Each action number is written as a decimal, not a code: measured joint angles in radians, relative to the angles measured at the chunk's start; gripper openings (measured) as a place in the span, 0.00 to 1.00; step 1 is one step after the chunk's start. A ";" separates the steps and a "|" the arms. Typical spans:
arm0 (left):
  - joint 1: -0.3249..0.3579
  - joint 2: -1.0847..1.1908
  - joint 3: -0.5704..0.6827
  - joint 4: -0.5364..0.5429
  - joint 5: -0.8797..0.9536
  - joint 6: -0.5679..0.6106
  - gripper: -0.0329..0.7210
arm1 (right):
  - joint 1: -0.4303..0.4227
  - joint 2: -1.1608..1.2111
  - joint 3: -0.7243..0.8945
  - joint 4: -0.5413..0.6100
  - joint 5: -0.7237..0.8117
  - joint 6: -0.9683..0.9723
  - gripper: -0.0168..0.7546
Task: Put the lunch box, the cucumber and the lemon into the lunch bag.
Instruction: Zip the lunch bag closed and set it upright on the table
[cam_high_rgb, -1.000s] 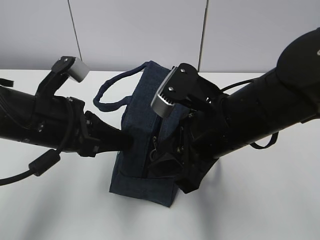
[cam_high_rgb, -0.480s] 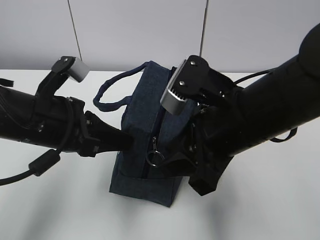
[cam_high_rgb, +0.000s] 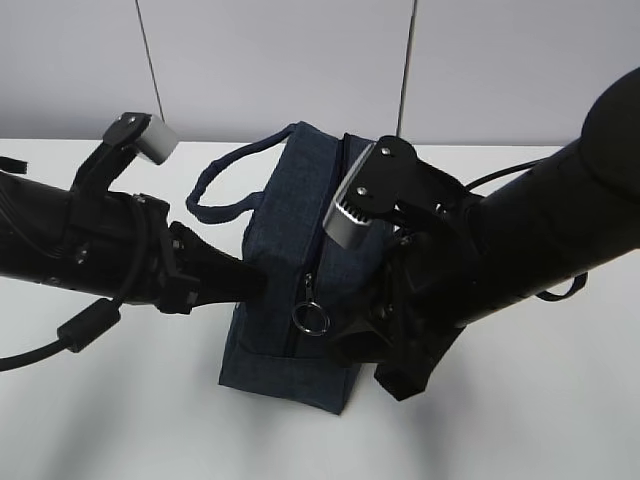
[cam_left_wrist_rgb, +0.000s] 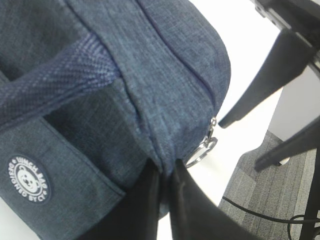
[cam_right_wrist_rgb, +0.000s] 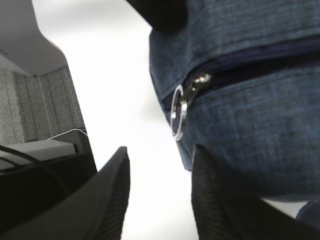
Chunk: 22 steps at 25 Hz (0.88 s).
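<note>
The lunch bag (cam_high_rgb: 300, 270) stood upright on the white table (cam_high_rgb: 520, 420), about at its middle, with one narrow end turned to the exterior camera. It was a boxy bag of dark navy fabric. One loop handle (cam_high_rgb: 225, 175) arched out from its left side. The zipper (cam_high_rgb: 335, 215) ran along the top and down the near end, and it looked closed, as far as the views allowed to tell. Its metal ring pull (cam_high_rgb: 312, 317) hung low on that end, above the bottom seam. A small round white logo (cam_left_wrist_rgb: 29, 179) sat on the side panel, below the handle. The lunch box, the cucumber and the lemon were not visible anywhere around the bag.
</note>
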<state>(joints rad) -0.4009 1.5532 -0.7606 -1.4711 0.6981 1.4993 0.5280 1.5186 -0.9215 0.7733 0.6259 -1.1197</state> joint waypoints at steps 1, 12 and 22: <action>0.000 0.000 0.000 0.000 0.000 0.000 0.04 | 0.000 0.001 0.000 0.012 -0.007 -0.008 0.42; 0.000 0.000 0.000 0.000 0.000 0.000 0.04 | 0.000 0.055 0.000 0.231 -0.036 -0.180 0.42; 0.000 0.000 0.000 0.000 0.000 0.000 0.04 | 0.000 0.057 0.000 0.257 -0.059 -0.201 0.42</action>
<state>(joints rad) -0.4009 1.5532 -0.7606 -1.4711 0.6981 1.4993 0.5280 1.5753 -0.9215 1.0306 0.5668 -1.3204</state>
